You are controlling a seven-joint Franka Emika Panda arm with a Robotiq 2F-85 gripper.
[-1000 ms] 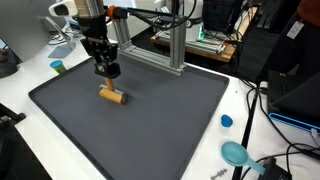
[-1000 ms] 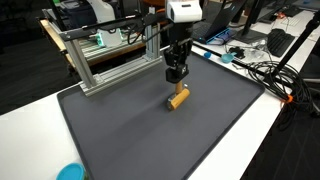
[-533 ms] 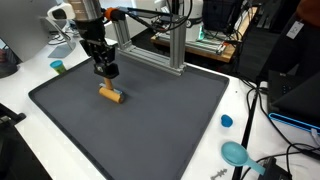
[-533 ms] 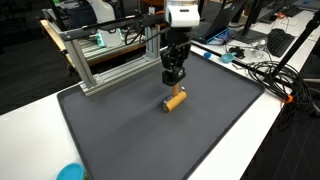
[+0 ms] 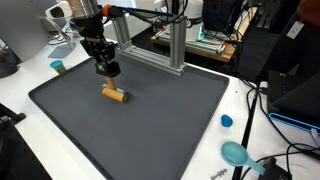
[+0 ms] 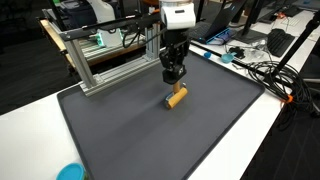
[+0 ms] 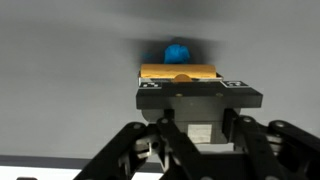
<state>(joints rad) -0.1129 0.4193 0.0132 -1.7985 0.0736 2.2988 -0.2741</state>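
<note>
Gripper holds yellow block by its handle, upper left part of dark mat. Fingers closed on the handle. Best way: keep hold of the handle, move slow, no bumping.

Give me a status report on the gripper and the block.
Gripper above block, jaws closed on its handle. Block is held above dark mat. Handle between the jaws.

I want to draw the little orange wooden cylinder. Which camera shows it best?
An exterior view: the little orange wooden cylinder shows whole above the dark mat, its handle held by the gripper above. Seen from another side it is whole too; the wrist view shows only a strip.
</note>
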